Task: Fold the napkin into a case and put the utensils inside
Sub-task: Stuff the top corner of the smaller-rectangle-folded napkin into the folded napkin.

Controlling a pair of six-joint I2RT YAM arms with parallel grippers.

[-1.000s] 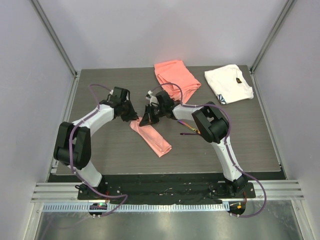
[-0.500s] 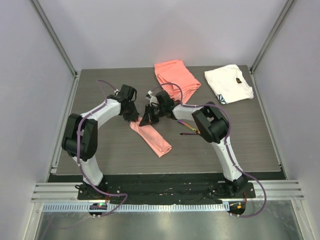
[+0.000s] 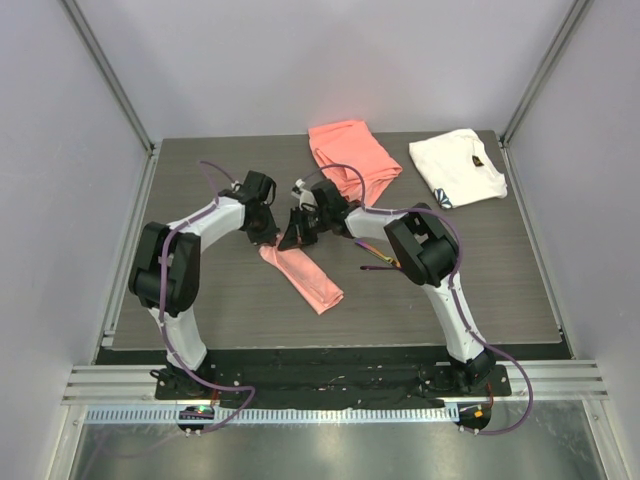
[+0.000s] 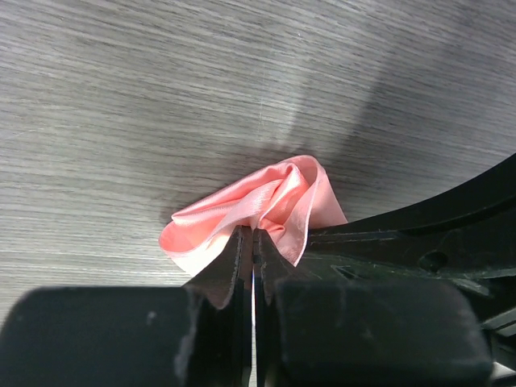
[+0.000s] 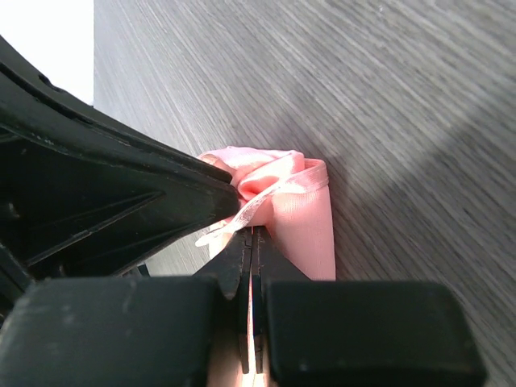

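The napkin lies mid-table as a narrow glossy pale-pink case, running from its far end down to the right. My left gripper and right gripper meet at that far end. Seen from the left wrist, the left gripper is shut on a bunched fold of the napkin. Seen from the right wrist, the right gripper is shut on the same bunched end of the napkin, with the left gripper's black body close beside it. A slim dark utensil lies by the right forearm, partly hidden.
A thicker coral-orange cloth lies at the back centre, just beyond the right gripper. A white cloth with a dark mark sits at the back right. The table's metal frame borders the left side.
The left gripper has come down onto the napkin's far end and shut on it, and the left elbow has swung right. The right gripper and napkin stayed in place.
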